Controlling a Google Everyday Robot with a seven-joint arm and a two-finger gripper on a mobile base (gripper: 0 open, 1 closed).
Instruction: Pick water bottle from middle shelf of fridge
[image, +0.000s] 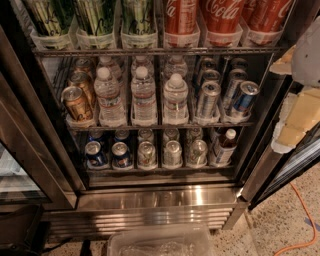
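The fridge (160, 200) stands open in front of me. Its middle shelf (160, 125) holds three lanes of water bottles with white caps; the front ones are the left (109, 95), middle (143, 95) and right (175, 97). More bottles stand behind them. Bronze cans (77, 102) fill the shelf's left lanes and slim silver and blue cans (207, 100) the right ones. My gripper (296, 117), a white and cream shape, is at the right edge of the view, outside the fridge and level with the middle shelf, well right of the bottles. It holds nothing that I can see.
The top rack holds green cans (95, 20) and red Coca-Cola cans (220, 20). The bottom rack holds short cans (146, 154) and one small bottle (223, 145). A clear plastic bin (160, 242) sits on the floor in front. An orange cable (306, 220) lies at the right.
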